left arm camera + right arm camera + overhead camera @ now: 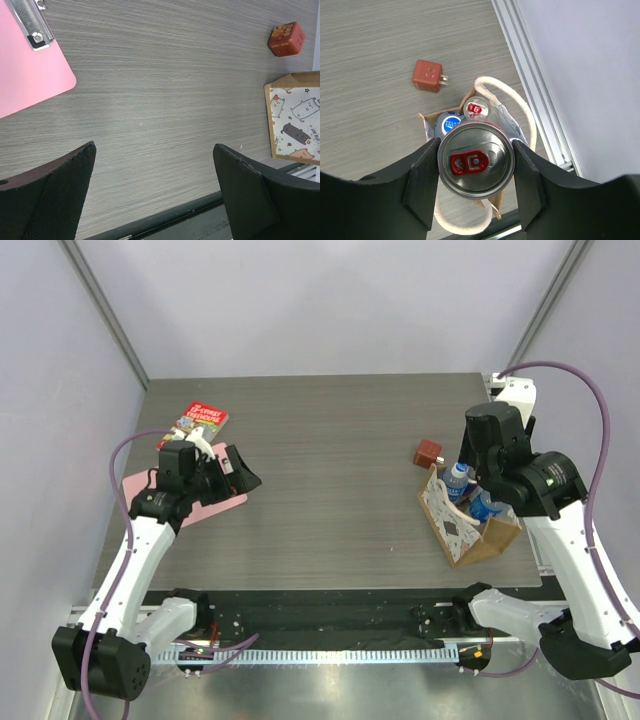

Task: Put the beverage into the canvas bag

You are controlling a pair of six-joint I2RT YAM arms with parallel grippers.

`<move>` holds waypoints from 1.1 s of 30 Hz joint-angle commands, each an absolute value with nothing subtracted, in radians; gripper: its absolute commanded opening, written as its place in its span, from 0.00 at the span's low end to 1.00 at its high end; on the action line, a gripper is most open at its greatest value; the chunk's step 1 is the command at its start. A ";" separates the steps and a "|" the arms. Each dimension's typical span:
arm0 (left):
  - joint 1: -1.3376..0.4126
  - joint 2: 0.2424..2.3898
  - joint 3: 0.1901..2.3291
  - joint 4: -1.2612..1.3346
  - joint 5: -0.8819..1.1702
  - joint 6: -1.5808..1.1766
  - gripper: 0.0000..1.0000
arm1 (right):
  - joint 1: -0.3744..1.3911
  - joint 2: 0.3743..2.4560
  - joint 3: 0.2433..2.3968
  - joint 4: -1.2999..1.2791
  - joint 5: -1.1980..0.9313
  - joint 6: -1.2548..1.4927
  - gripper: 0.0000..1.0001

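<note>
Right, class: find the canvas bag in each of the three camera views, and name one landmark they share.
Top external: the canvas bag sits at the right, in the lower half.
Left wrist: at the right edge, cat-print panel showing.
Right wrist: centre, mostly hidden under the can, rope handles showing.
Shared landmark: the red-brown cube beside it.

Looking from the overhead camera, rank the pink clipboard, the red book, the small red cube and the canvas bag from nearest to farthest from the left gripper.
Measured from the left gripper:
1. pink clipboard, just beneath it on the left side.
2. red book, behind it at the far left.
3. red cube, across the table on the right.
4. canvas bag, near the right edge, slightly beyond the cube.
</note>
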State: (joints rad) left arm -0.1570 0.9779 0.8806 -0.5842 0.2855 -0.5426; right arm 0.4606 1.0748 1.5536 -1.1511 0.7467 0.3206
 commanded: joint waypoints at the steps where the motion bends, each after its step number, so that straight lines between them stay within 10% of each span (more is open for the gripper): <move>1: -0.158 0.977 0.885 -0.546 0.310 -0.546 1.00 | 0.457 1.034 1.548 -1.157 0.789 0.367 0.01; 33: -0.158 0.983 0.882 -0.541 0.327 -0.551 1.00 | 0.394 0.931 1.066 -0.986 0.624 0.521 0.01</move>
State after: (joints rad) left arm -0.1570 0.9840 0.8803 -0.5781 0.3000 -0.5457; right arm 0.4122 0.9615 1.0782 -1.0710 0.6178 0.4793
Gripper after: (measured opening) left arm 0.996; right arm 0.590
